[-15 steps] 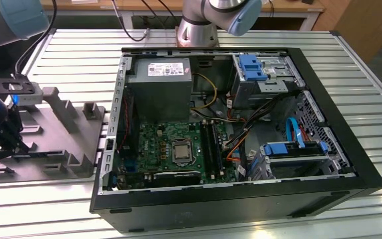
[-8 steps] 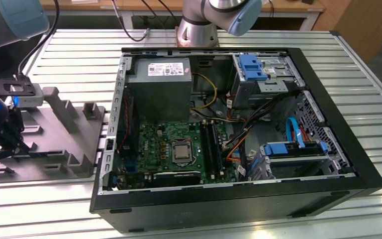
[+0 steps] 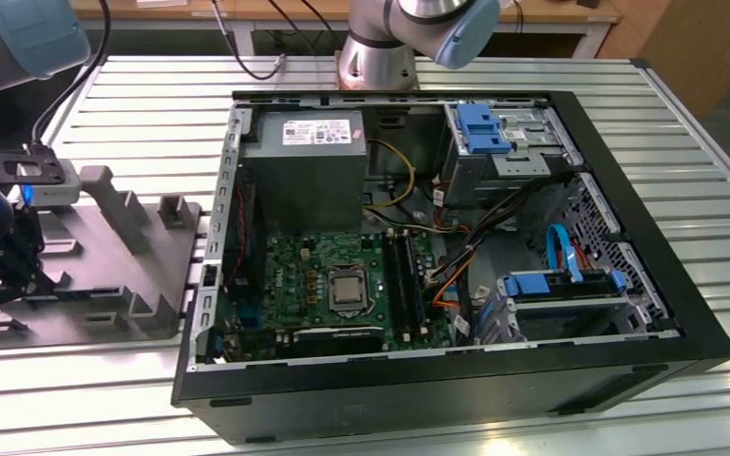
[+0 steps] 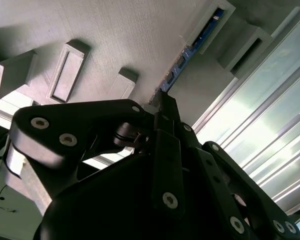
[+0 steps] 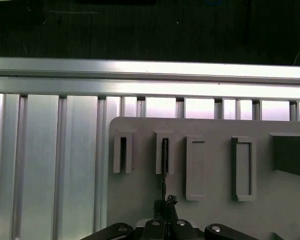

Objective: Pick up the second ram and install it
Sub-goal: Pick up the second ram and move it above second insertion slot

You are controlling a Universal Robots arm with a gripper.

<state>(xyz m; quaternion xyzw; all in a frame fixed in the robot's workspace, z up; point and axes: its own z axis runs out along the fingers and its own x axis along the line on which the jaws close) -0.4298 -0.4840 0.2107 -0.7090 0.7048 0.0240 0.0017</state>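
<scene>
Slatted table (image 3: 669, 123): the grey fixture tray (image 3: 149, 318) sits near the edge on the exterior view's left, with bare slats between the tray's edge and the table rim. The gripper (image 3: 8, 271) hangs over this tray. The second ram (image 5: 164, 162) stands on edge in a tray slot, its long axis pointing at that rim. The fingers are pinched closed on its near end. An open computer case (image 3: 467, 385) lies just beside the tray's other edge.
</scene>
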